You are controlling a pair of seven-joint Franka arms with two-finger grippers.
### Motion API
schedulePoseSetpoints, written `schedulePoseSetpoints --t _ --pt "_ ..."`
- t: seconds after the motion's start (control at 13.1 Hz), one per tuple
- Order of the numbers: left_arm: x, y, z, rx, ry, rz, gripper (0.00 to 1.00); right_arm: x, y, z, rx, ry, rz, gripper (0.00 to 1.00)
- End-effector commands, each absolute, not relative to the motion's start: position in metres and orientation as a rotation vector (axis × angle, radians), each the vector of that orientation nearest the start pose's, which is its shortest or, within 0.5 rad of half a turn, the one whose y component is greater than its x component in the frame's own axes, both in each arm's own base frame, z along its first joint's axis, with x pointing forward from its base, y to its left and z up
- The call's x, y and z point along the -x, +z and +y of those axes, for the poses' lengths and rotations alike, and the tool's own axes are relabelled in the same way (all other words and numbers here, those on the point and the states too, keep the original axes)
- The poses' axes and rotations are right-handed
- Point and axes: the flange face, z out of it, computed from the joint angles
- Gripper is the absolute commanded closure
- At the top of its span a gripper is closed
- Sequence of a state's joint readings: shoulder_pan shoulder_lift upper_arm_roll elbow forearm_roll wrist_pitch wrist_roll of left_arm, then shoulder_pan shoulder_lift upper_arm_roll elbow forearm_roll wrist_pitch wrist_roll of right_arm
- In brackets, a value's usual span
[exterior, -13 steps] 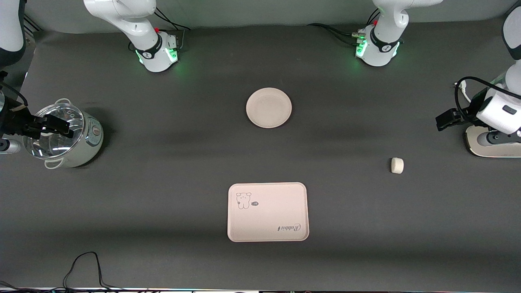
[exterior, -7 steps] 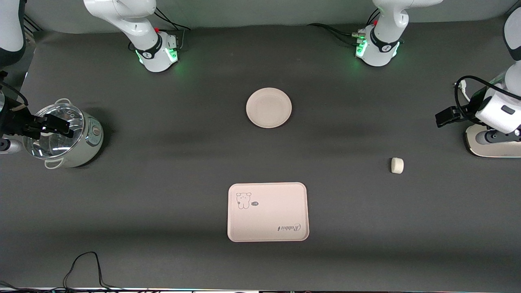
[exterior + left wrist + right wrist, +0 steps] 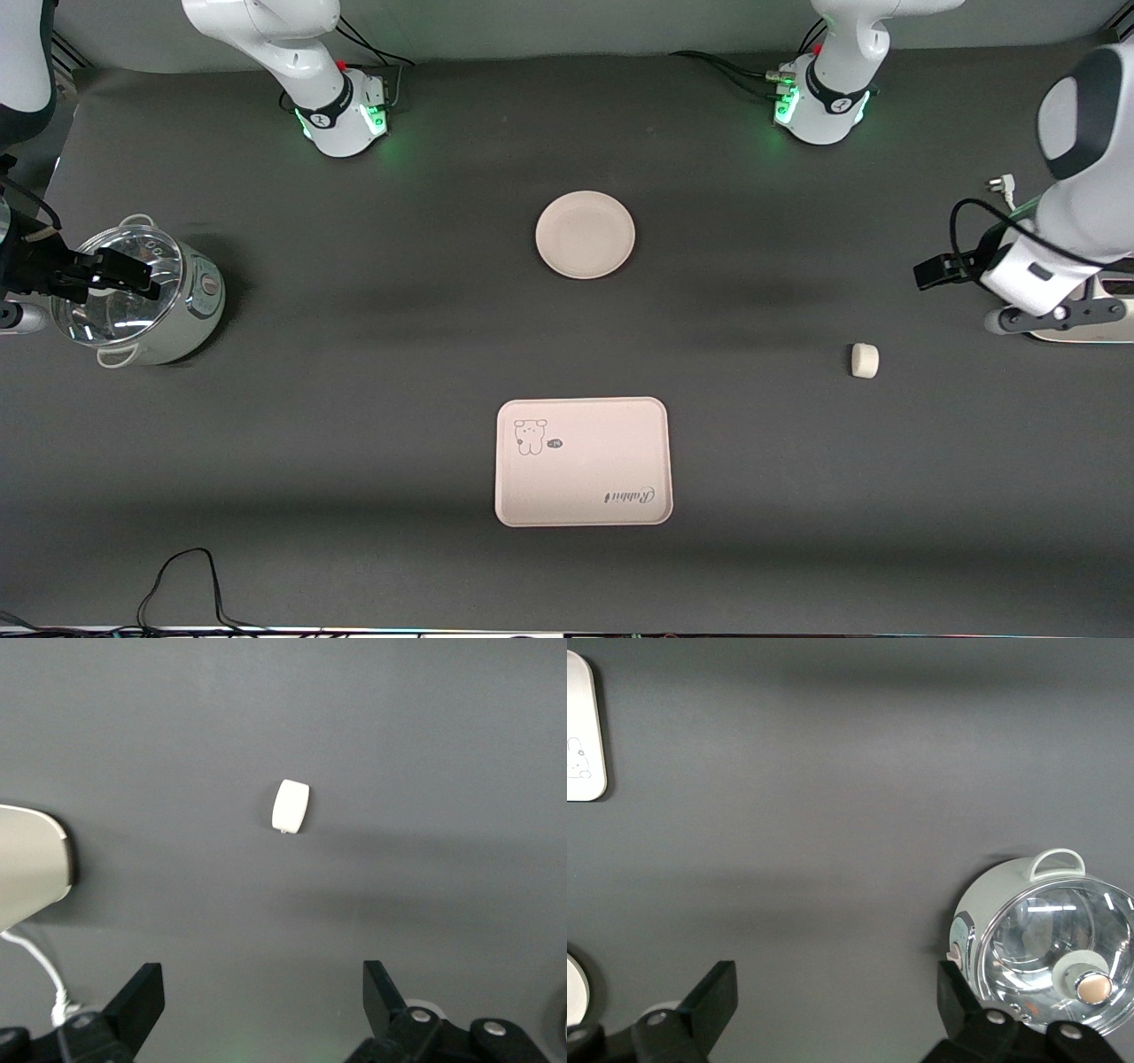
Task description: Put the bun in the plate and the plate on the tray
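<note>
The bun lies on the dark table toward the left arm's end; it also shows in the left wrist view. The round plate sits empty mid-table. The tray lies nearer the camera than the plate, and its corner shows in the right wrist view. My left gripper hangs over the table at the left arm's end, apart from the bun, open and empty. My right gripper waits open and empty over a pot.
A white pot with a glass lid stands at the right arm's end; it also shows in the right wrist view. A cream appliance with a white cable and plug sits at the left arm's end.
My left arm has swung in from the table's end toward the bun, and its gripper has come lower, still open. The right arm, bun, plate and tray have not moved.
</note>
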State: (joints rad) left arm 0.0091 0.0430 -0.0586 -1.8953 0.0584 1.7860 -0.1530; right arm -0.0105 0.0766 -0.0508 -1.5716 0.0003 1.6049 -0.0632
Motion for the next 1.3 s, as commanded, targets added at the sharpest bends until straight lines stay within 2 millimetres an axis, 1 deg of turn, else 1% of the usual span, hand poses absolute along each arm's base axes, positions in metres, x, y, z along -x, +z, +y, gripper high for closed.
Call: schedulePoseSetpoints --t 0.0,0.08,0.15,0.38,0.54,0.61,0.77,0.92,1.0,1.07,1.15,1.23 --pt "-0.544 0.397 -0.029 3.069 0.241 -0.095 0.00 -0.567 0.593 -0.043 3.154 0.060 -0.013 0.00" --pt "-0.546 0.373 -0.027 3.069 0.263 -0.099 0.00 -0.567 0.593 -0.044 3.154 0.060 -0.011 0.00" --pt "-0.550 0.353 -0.026 3.070 0.283 -0.100 0.00 -0.566 0.596 -0.045 3.155 0.055 -0.008 0.00" --pt "-0.564 0.304 -0.031 3.083 0.264 -0.086 0.00 -0.565 0.596 -0.044 3.155 0.053 -0.011 0.00" --pt "-0.570 0.269 -0.026 3.089 0.253 -0.098 0.00 -0.566 0.595 -0.044 3.154 0.057 -0.011 0.00" --pt "-0.573 0.256 -0.025 3.094 0.235 -0.099 0.00 -0.566 0.595 -0.044 3.154 0.060 -0.011 0.00" --pt "-0.576 0.232 -0.026 3.100 0.226 -0.097 0.00 -0.565 0.595 -0.045 3.154 0.060 -0.011 0.00" --pt "-0.576 0.214 -0.025 3.101 0.231 -0.101 0.01 -0.565 0.594 -0.044 3.154 0.062 -0.013 0.00" --pt "-0.574 0.207 -0.020 3.100 0.248 -0.112 0.02 -0.566 0.594 -0.044 3.154 0.060 -0.013 0.00" --pt "-0.575 0.201 -0.013 3.102 0.244 -0.131 0.07 -0.565 0.593 -0.044 3.154 0.065 -0.013 0.00" --pt "-0.575 0.197 -0.013 3.103 0.242 -0.131 0.19 -0.565 0.594 -0.044 3.154 0.062 -0.013 0.00" --pt "-0.576 0.193 -0.012 3.106 0.230 -0.133 0.24 -0.566 0.594 -0.044 3.154 0.060 -0.013 0.00"
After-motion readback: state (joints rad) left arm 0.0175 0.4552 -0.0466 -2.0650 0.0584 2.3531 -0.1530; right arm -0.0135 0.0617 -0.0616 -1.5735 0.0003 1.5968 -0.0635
